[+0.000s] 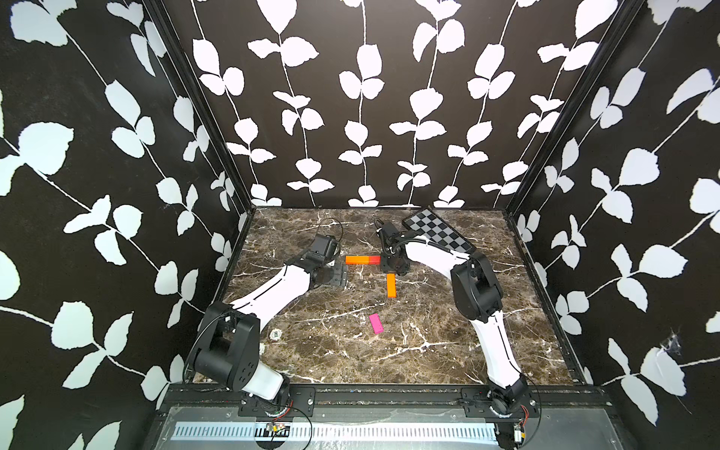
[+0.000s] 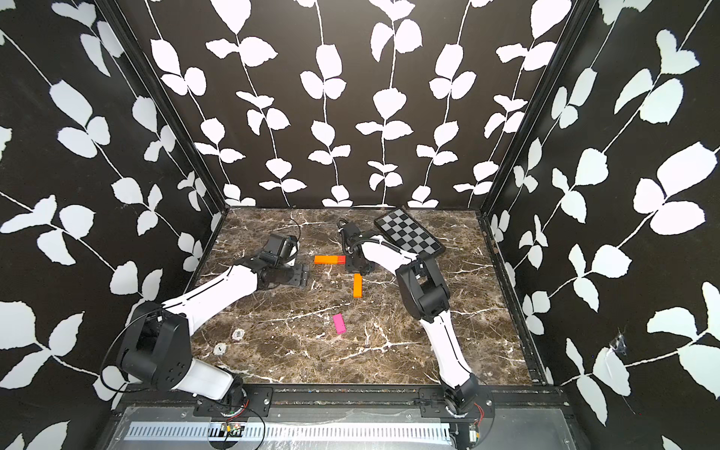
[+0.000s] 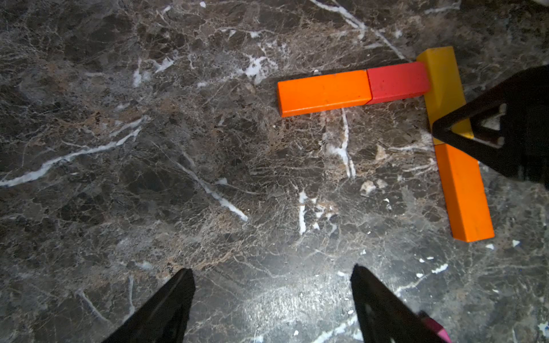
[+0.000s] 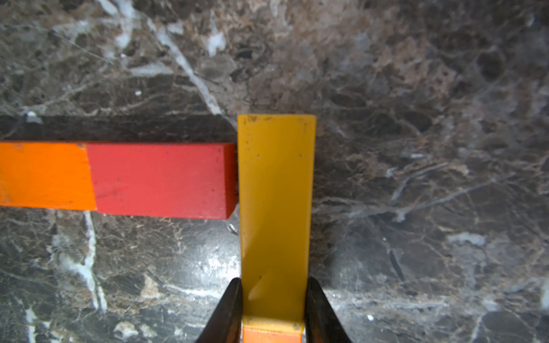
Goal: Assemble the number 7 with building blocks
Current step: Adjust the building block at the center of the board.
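Observation:
An orange block (image 1: 357, 260) and a red-orange block (image 1: 374, 259) lie end to end as the top bar. In the right wrist view a yellow block (image 4: 276, 193) stands crosswise against the red-orange end (image 4: 160, 181). My right gripper (image 4: 273, 288) is shut on the yellow block's sides. A second orange block (image 3: 463, 196) lies in line below the yellow one (image 3: 444, 89), touching it. The pink block (image 1: 376, 323) lies alone nearer the front. My left gripper (image 3: 271, 276) hangs open and empty left of the top bar. In both top views the right gripper (image 1: 391, 267) hides the yellow block.
A black-and-grey checkered board (image 1: 438, 232) lies at the back right, behind the right arm. Patterned walls close in the marble table (image 1: 448, 350) on three sides. A black rail runs along its front edge.

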Robot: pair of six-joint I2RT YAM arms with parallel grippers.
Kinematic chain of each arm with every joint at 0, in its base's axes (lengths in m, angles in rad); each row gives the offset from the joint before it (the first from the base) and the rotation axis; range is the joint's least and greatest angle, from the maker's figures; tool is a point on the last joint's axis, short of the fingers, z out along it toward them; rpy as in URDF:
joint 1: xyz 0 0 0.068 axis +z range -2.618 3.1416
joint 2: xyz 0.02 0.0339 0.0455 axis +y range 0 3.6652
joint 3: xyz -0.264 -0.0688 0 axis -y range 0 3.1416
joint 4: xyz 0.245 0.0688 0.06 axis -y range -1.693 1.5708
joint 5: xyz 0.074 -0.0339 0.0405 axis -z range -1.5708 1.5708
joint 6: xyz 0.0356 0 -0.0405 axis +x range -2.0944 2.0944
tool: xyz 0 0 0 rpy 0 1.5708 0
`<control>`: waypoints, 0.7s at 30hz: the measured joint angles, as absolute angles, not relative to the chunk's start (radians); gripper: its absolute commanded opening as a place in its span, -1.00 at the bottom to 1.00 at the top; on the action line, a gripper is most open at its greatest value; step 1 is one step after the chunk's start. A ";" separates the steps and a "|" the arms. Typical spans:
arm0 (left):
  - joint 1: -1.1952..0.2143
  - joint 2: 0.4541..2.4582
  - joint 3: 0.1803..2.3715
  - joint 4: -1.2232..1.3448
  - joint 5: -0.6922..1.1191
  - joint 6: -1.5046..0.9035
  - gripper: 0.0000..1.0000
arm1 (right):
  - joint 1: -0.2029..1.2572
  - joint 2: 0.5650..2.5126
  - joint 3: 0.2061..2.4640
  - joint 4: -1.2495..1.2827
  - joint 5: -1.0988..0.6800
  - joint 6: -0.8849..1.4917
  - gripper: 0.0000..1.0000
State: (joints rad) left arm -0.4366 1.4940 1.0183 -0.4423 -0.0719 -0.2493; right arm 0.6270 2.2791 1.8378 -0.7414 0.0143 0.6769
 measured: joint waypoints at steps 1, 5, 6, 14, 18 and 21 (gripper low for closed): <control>-0.437 1.494 1.018 -0.442 -0.072 -0.249 0.71 | 0.627 2.280 1.838 -0.742 0.014 0.676 -0.36; -0.437 1.494 1.018 -0.442 -0.072 -0.249 0.71 | 0.629 2.284 1.847 -0.747 0.013 0.672 -0.37; -0.437 1.494 1.018 -0.442 -0.072 -0.249 0.71 | 0.630 2.285 1.847 -0.746 0.013 0.672 -0.36; -0.437 1.494 1.018 -0.442 -0.072 -0.249 0.70 | 0.630 2.285 1.847 -0.747 0.010 0.668 -0.36; -0.437 1.494 1.018 -0.442 -0.072 -0.249 0.71 | 0.630 2.285 1.847 -0.746 0.009 0.667 -0.37; -0.437 1.494 1.018 -0.442 -0.072 -0.249 0.71 | 0.630 2.285 1.847 -0.746 0.006 0.665 -0.37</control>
